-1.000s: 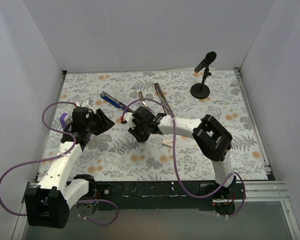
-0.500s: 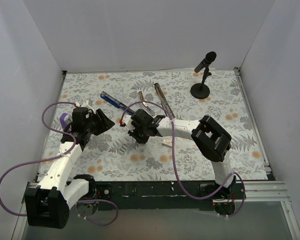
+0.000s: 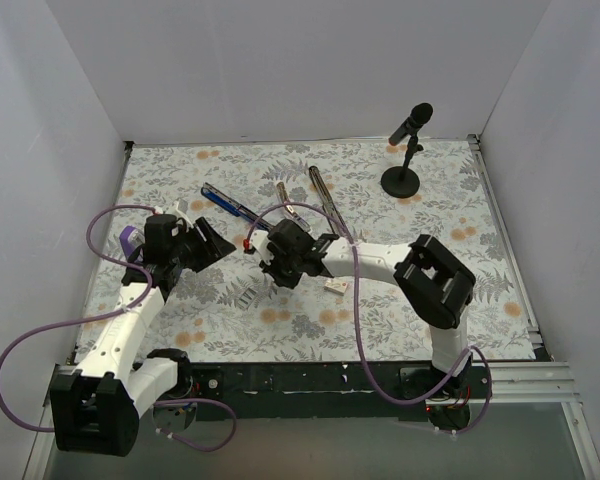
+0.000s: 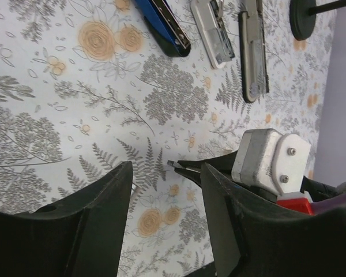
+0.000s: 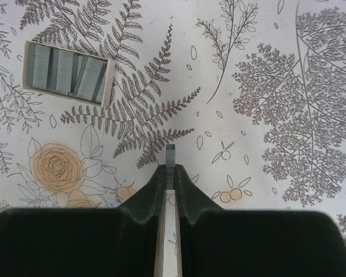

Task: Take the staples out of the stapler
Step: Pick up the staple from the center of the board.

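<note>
The stapler lies swung open at the back of the table: blue-and-black arm (image 3: pixel 225 202), silver staple channel (image 3: pixel 292 208), black base (image 3: pixel 325 200). The left wrist view shows the same blue arm (image 4: pixel 164 26), channel (image 4: pixel 213 32) and base (image 4: pixel 254 49). My right gripper (image 5: pixel 170 170) is shut on a short grey strip of staples (image 5: pixel 170 157) just above the floral cloth, in front of the stapler (image 3: pixel 270 272). My left gripper (image 3: pixel 212 245) hovers open to the left with nothing between its fingers (image 4: pixel 104 208).
A small open box of staples (image 5: pixel 66 72) lies on the cloth left of the right gripper. A small white piece (image 3: pixel 335 287) rests by the right arm. A black microphone (image 3: pixel 405 150) stands back right; a purple block (image 3: pixel 127 240) lies far left.
The right jaws have closed onto the strip of staples, and the right arm has shifted slightly. The left arm has hardly moved.
</note>
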Motion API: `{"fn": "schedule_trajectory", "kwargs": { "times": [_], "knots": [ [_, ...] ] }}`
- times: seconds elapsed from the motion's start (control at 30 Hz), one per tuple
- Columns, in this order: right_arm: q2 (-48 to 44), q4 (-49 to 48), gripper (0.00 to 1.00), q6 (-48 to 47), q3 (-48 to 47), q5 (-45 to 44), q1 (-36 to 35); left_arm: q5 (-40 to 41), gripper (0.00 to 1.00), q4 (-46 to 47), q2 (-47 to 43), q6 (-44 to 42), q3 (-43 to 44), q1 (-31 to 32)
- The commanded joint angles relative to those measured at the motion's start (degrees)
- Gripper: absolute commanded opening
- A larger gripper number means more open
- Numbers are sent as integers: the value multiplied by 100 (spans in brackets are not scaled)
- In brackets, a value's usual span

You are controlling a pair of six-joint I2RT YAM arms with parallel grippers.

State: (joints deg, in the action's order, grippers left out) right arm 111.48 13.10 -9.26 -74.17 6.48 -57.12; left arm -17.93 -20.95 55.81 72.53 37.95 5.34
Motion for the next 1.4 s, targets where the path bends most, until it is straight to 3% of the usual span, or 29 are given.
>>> {"fn": "schedule_trajectory", "kwargs": {
  "times": [0.0,0.13,0.17,0.37,0.5,1.03,1.37],
  "knots": [
    [-775,-668,1,-67,306,-129,-27,-1035,59,29,79,436,-51,-25],
    [-1294,-1309,1,-251,797,-200,-36,-2037,70,407,254,674,-148,-25],
    [-1409,-1789,1,-278,921,-209,-36,-2369,70,434,411,683,-139,-25],
    [-2200,-2557,1,-357,1440,-68,-88,-3172,66,828,712,840,-270,-25],
    [-2385,-2559,1,-375,1397,-50,-150,-3637,61,1512,747,1297,-516,-33],
    [-2218,-2303,1,-349,1124,-121,-317,-3761,61,2042,624,1800,-772,-25],
    [-2377,-2400,1,-357,1238,-24,-405,-3638,47,2051,685,1817,-684,-25]
  ]
}}
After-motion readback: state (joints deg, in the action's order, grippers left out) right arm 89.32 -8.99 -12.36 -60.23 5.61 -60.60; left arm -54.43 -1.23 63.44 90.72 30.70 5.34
